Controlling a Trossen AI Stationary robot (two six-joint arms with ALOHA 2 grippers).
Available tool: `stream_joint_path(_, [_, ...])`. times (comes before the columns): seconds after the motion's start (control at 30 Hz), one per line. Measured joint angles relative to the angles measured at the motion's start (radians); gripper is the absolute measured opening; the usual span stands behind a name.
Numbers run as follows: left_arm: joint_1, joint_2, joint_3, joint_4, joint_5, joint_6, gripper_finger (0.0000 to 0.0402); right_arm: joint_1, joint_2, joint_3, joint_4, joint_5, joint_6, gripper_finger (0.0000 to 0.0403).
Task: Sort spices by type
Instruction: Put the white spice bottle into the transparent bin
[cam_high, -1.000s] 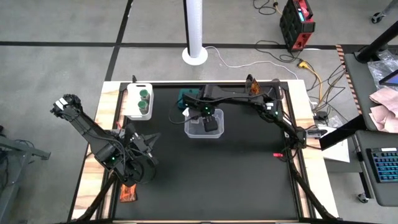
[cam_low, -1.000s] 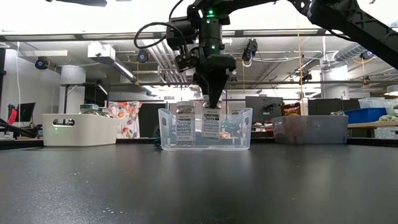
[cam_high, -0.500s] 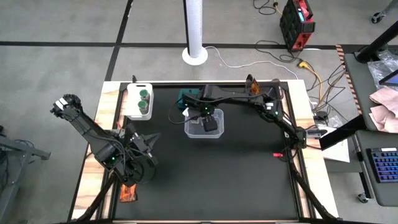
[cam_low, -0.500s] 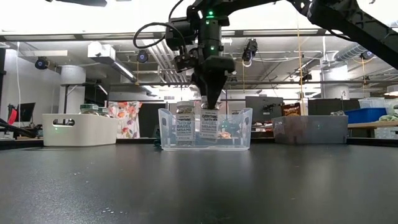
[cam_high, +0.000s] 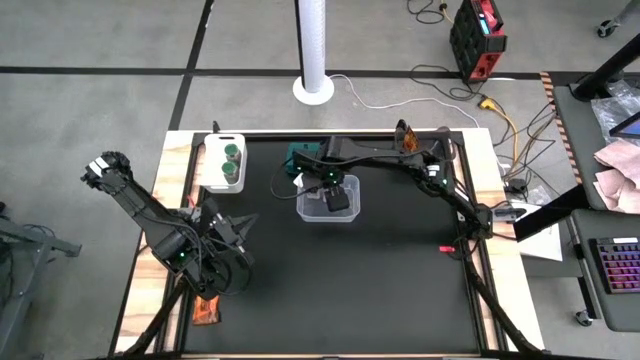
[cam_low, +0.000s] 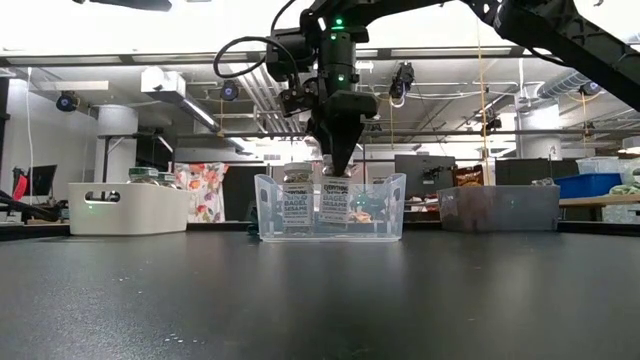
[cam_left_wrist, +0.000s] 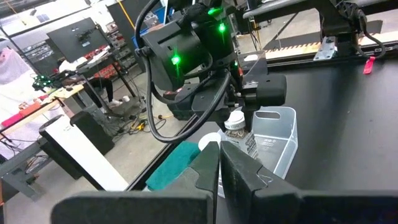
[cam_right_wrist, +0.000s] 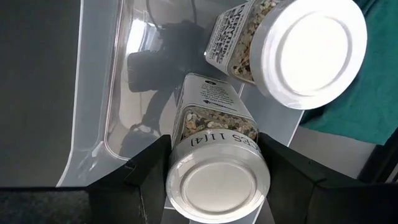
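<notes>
My right gripper (cam_right_wrist: 214, 168) points down into the clear bin (cam_high: 310, 212) at the table's far middle, shut on a clear jar with a white lid (cam_right_wrist: 216, 186). A second white-lidded jar (cam_right_wrist: 298, 50) stands upright in the bin beside it. Two green-lidded jars (cam_high: 233, 160) stand in the white tray (cam_high: 212, 175) at the far left. One orange-red packet (cam_high: 207, 308) lies at the near left edge, another (cam_high: 405, 135) at the far right. My left gripper (cam_left_wrist: 219, 168) waits shut and empty over the table's near left. My right gripper pinches the jar's upper sides (cam_right_wrist: 180, 146), just under its white lid, between its two fingers (cam_right_wrist: 149, 165). The fingers come from above, pointing down. The jar hangs upright with its lower part inside the bin (cam_low: 338, 205). Whether its bottom touches the bin's floor, I cannot tell.
A dark green square cloth (cam_high: 297, 158) lies just beyond the bin's far left corner. The black mat (cam_high: 340, 290) spreads wide between the bin and the near edge. In the low view another clear container (cam_low: 497, 208) shows off to the right.
</notes>
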Motion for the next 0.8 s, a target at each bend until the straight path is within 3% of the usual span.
stream_joint_path(0.8, [0.000, 0.000, 0.000, -0.003, 0.016, 0.000, 0.0000, -0.002, -0.003, -0.043, 0.001, 0.013, -0.001, 0.0203])
